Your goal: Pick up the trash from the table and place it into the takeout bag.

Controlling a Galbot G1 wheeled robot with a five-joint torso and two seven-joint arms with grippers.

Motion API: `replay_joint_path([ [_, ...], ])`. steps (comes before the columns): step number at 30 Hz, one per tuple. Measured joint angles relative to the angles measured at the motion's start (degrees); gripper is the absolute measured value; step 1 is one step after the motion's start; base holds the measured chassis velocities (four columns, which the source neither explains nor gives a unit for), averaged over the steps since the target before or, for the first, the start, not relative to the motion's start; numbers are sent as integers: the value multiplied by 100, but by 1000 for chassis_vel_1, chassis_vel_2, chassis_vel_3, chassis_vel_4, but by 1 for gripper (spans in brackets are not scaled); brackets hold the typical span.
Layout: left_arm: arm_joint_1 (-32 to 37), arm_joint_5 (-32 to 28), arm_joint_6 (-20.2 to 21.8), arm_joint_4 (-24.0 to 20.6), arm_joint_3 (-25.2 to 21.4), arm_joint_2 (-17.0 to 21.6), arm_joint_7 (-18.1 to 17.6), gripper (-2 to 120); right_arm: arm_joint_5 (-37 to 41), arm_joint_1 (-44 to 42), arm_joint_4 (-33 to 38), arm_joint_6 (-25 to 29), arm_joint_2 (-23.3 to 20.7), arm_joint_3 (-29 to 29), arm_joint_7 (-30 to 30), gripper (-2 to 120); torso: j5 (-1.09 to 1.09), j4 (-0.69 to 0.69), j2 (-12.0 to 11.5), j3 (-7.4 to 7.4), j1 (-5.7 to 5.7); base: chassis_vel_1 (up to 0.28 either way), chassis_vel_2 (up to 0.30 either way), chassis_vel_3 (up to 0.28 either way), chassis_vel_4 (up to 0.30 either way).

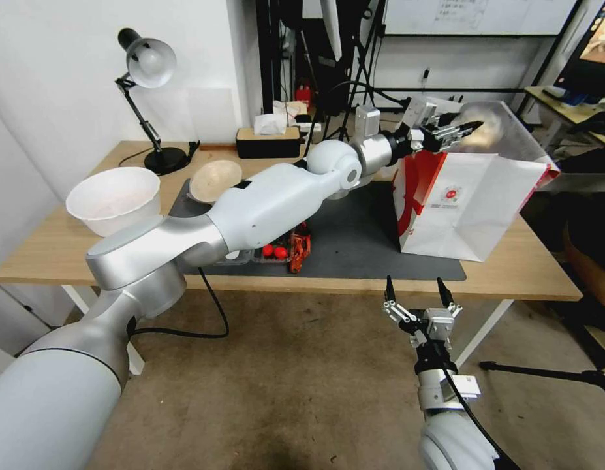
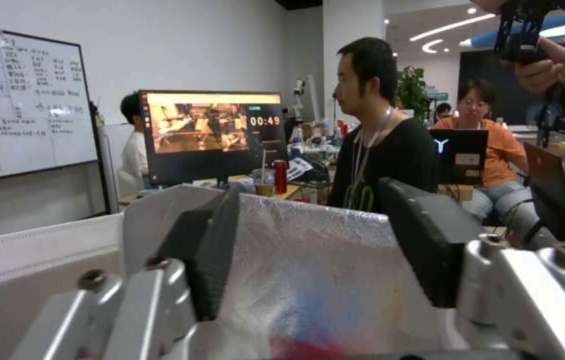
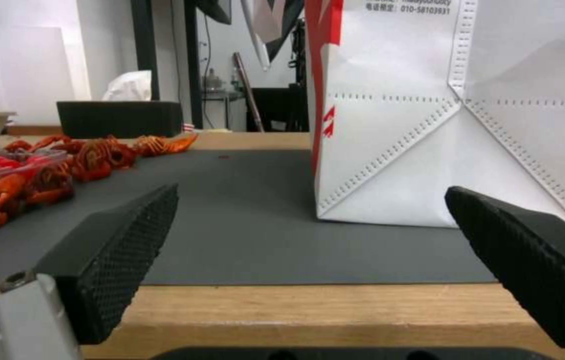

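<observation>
The takeout bag (image 1: 472,202) stands open at the right end of the dark mat (image 1: 361,235) on the table (image 1: 47,254). My left arm reaches across the table, and my left gripper (image 1: 468,127) hovers at the bag's mouth. Seen from the left wrist, the left gripper (image 2: 312,200) is open, with the bag's silvery lining (image 2: 316,270) behind the lower part of the gap. A blurred beige shape (image 1: 488,134) lies just past its fingertips. A beige paper bowl (image 1: 215,179) leans at the mat's back left. My right gripper (image 1: 414,287) waits open in front of the table's front edge.
Red crayfish shells (image 1: 299,248) and a clear tray (image 1: 273,251) lie under my left arm. A large white bowl (image 1: 113,199), a desk lamp (image 1: 149,65) and a black tissue box (image 1: 268,140) stand on the left and at the back. People sit beyond the bag.
</observation>
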Motion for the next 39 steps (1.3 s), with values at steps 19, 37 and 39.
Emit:
replay_joint_path([
  [19,417,101,95,-1511,-1150,1316,-735,100,5,-8,35,-4,-5,-13,6,100,-3,1,0,0,0,0,0,0,0],
  [37,3165,639,354,-3791,-4099,4483,-1053,100,-123,-212,70,-7,66,-68,-1,100,-1,0,0,-1,0,0,0,0,0],
  [39,3730,849,377,-4160,-4647,4610,-1346,100,-155,-237,70,-4,80,-76,5,100,0,-1,1,-1,0,0,0,0,0],
])
